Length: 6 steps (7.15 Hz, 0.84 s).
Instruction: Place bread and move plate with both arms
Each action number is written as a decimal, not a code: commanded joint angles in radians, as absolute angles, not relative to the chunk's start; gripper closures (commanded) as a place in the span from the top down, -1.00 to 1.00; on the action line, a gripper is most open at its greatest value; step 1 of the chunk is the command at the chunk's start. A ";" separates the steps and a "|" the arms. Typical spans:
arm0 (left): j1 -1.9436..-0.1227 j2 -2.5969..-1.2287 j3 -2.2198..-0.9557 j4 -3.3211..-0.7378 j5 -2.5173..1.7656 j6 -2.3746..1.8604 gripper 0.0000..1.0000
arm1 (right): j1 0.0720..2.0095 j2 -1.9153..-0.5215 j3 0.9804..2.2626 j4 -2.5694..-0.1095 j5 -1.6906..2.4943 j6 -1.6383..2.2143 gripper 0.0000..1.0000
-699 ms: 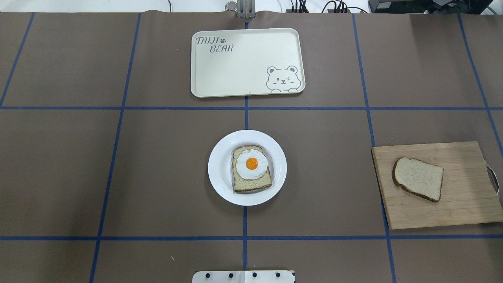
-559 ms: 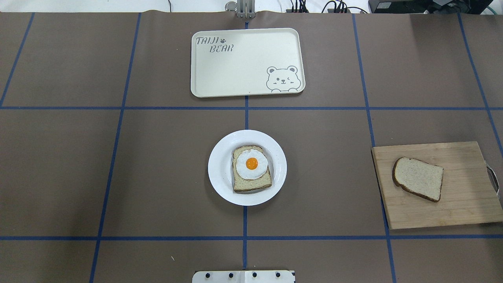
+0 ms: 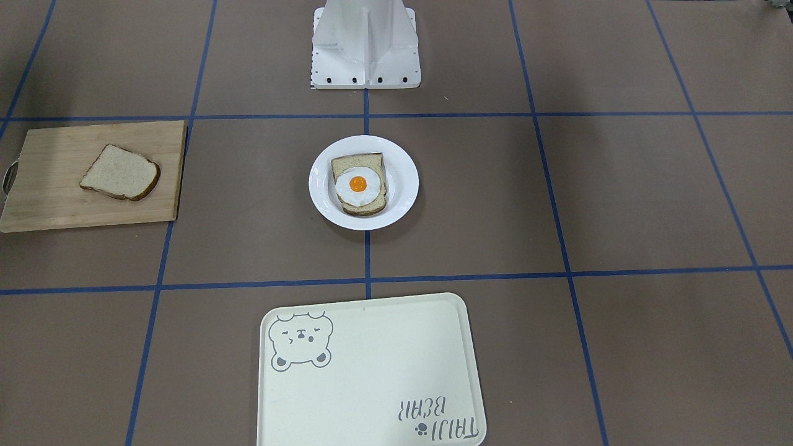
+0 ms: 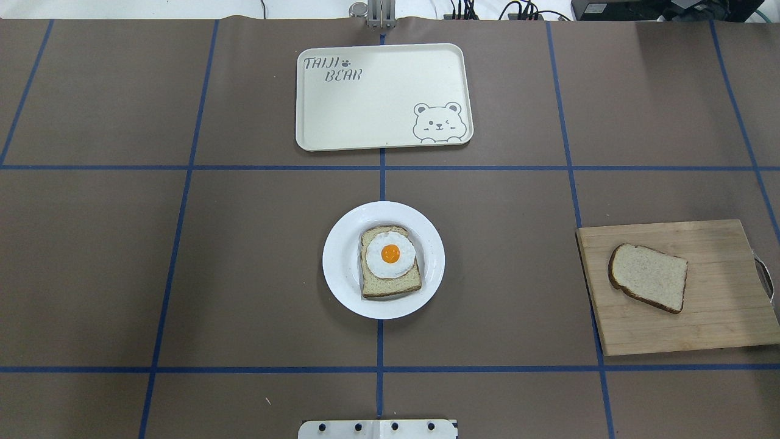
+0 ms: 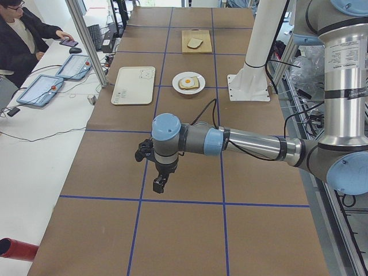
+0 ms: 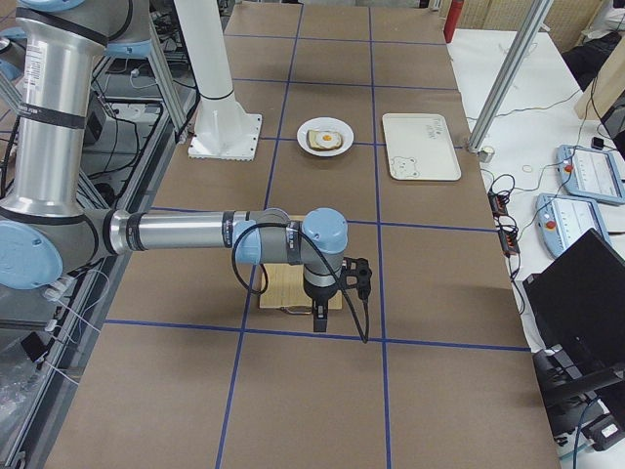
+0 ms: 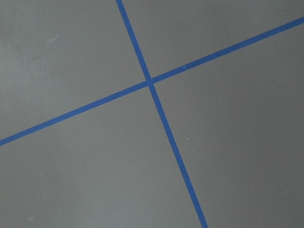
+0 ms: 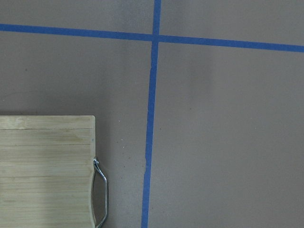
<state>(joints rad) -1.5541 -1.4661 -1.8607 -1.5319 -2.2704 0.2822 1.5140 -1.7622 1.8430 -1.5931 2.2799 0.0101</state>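
The plain bread (image 4: 648,285) lies on a wooden cutting board (image 4: 725,317) at the table's right; it also shows in the front-facing view (image 3: 119,172). The white plate (image 4: 336,262) sits at the table's centre and holds a slice with a fried egg (image 4: 390,262). Neither gripper shows in the overhead or front-facing view. In the exterior left view my left gripper (image 5: 159,185) hangs over bare table, far from the plate. In the exterior right view my right gripper (image 6: 319,320) hangs by the board's outer end. I cannot tell whether either is open or shut.
A cream bear-print tray (image 4: 381,94) lies beyond the plate. The board's metal handle (image 8: 100,194) shows in the right wrist view. The robot's white base (image 3: 365,43) stands in front of the plate. An operator (image 5: 23,40) sits at a side desk.
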 commanded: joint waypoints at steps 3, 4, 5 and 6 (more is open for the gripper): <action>-1.554 -1.511 -1.867 -1.826 -2.267 0.276 0.97 | 1.514 -1.698 1.797 -1.286 2.287 0.014 1.00; -1.555 -1.544 -1.795 -1.876 -2.278 0.247 0.97 | 1.514 -1.707 1.774 -1.240 2.287 0.009 1.00; -1.555 -1.542 -1.790 -1.879 -2.279 0.242 0.97 | 1.509 -1.707 1.769 -1.191 2.289 0.015 1.00; -1.555 -1.542 -1.798 -1.879 -2.279 0.244 0.97 | 1.485 -1.709 1.773 -1.166 2.316 0.056 1.00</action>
<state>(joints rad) -1.5551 -1.5381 -1.8026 -1.8661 -2.2780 0.2476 1.5060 -1.7069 1.7753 -1.2128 2.2938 0.0222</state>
